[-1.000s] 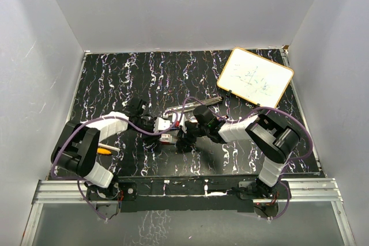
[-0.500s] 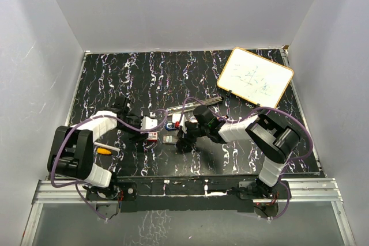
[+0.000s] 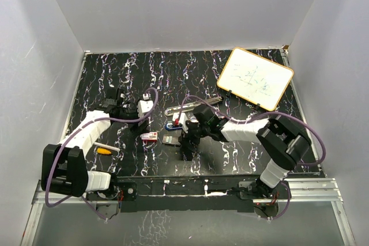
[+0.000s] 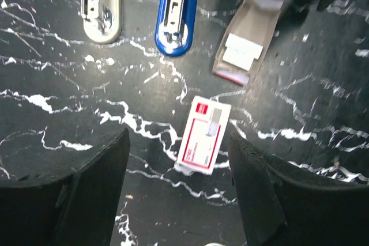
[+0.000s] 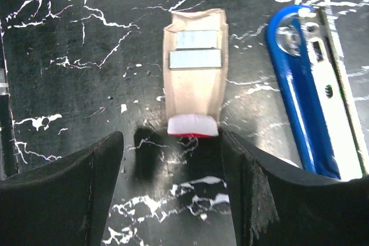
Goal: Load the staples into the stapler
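Orange pen [image 3: 104, 150] sits near the left edge of the worktop [image 3: 115, 73], not relevant. Left claw [image 4: 179, 188] is wide open and empty, hovering just over the red staple box [image 4: 203, 135], which lies flat. The tan inner tray [image 5: 195, 84] is out of the box, just right of it, with two staple strips [image 5: 196, 50] lying in it. The stapler [image 5: 305, 96] is just beyond, blue, with a separate silver-beige one beside it. Right claw [image 5: 172, 165] is also wide open and empty, lined up on the tray's near end. Whiteboard [image 3: 255, 78] is far right.

Handling guess: strips are light, slick and brittle, and will snap if pinched mid-span, so take one by its long sides. The tray is thin card and crushes easily, so pin it, don't squeeze.
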Robot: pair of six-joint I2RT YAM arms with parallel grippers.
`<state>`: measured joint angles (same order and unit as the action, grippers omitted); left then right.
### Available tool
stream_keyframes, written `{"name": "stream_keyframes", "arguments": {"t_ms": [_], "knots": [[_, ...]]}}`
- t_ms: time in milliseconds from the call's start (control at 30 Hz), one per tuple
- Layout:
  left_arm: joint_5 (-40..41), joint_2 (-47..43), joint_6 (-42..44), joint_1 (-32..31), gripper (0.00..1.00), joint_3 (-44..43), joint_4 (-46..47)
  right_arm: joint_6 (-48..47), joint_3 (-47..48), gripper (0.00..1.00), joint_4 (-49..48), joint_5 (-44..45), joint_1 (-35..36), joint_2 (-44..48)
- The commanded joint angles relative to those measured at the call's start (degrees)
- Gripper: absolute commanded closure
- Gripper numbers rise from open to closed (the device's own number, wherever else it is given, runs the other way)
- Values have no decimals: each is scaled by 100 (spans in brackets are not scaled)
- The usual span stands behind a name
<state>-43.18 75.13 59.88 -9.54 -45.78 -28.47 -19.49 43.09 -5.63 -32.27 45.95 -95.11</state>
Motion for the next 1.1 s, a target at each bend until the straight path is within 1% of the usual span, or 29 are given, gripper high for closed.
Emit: {"name": "stream_keyframes", "arguments": {"t_ms": [0,33,133,233,300,367,433,500,600,733,933,1067], "knots": [[-232,-249,-2011,-530,36,-226,165,173,390,29,524,-12,-377,675],[-71,-222,-2563,-714,38,-259,251,189,393,29,572,-52,-518,826],[100,-22,-3473,-1234,47,-400,192,153,443,30,864,-140,-983,1392],[202,139,-4145,-1664,52,-463,198,-24,479,30,1267,-139,-1405,1891],[291,288,-4618,-1843,56,-520,237,-122,419,30,1441,-87,-1708,2208],[398,508,-5102,-1997,58,-565,289,-155,291,30,1459,-18,-2038,2462],[712,679,-5426,-2231,60,-627,321,-162,130,30,1412,-61,-2311,2645],[1084,865,-5622,-2446,61,-740,307,-120,-58,30,1234,-201,-2559,2785],[1368,1131,-5885,-2616,62,-950,307,-83,-160,30,1155,-312,-2771,2845],[1734,1428,-6096,-2692,62,-1104,394,-73,-177,30,1187,-429,-2826,2841],[2206,1661,-6128,-2841,63,-1232,351,-64,-187,30,1218,-532,-2829,2785],[2351,1736,-6114,-2912,60,-1232,358,-56,-195,30,1213,-553,-2829,2790]]}}
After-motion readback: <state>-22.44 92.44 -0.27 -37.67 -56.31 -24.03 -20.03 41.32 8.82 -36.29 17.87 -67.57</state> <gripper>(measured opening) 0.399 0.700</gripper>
